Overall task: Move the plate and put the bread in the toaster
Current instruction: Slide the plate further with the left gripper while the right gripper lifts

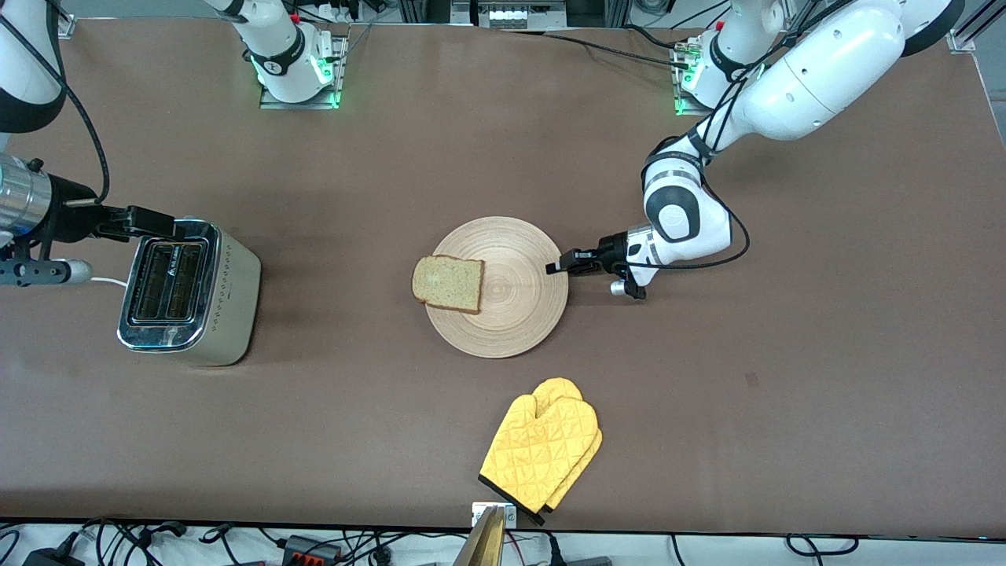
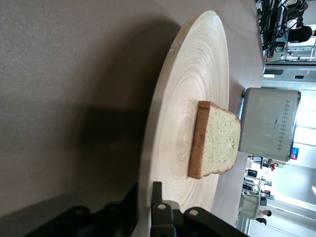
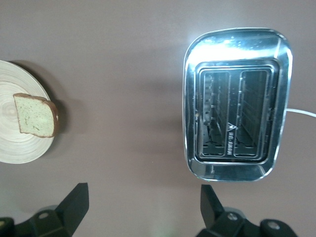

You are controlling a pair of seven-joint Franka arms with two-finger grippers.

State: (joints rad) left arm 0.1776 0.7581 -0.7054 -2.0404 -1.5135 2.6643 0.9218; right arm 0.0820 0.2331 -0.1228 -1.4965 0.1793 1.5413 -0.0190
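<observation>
**Plate mid-desk, left hand pinching its rim**

Front view: plate (image 1: 503, 287) sits mid-desk (image 1: 786, 354), bread (image 1: 448, 283) flat on it, overhanging the rim on the side toward the toaster (image 1: 189, 292). Left hand (image 1: 559, 264) is at the plate's edge toward the left arm's end, fingers closed on the rim. Right hand (image 1: 169, 226) hovers over the toaster top, arm cut off by the frame edge. Yellow oven mitts (image 1: 542, 452) lie nearer the camera than the plate, well apart from it.

Left wrist view: plate rim (image 2: 148, 163) runs between the fingers (image 2: 157, 205); fingertips in view at the bottom. Bread (image 2: 215, 140) and toaster (image 2: 271, 123) visible past it.

Right wrist view: fingers (image 3: 74, 205) spread wide, holding nothing, toaster (image 3: 237, 123) slots below. Plate (image 3: 15, 123) cut off by the frame.
</observation>
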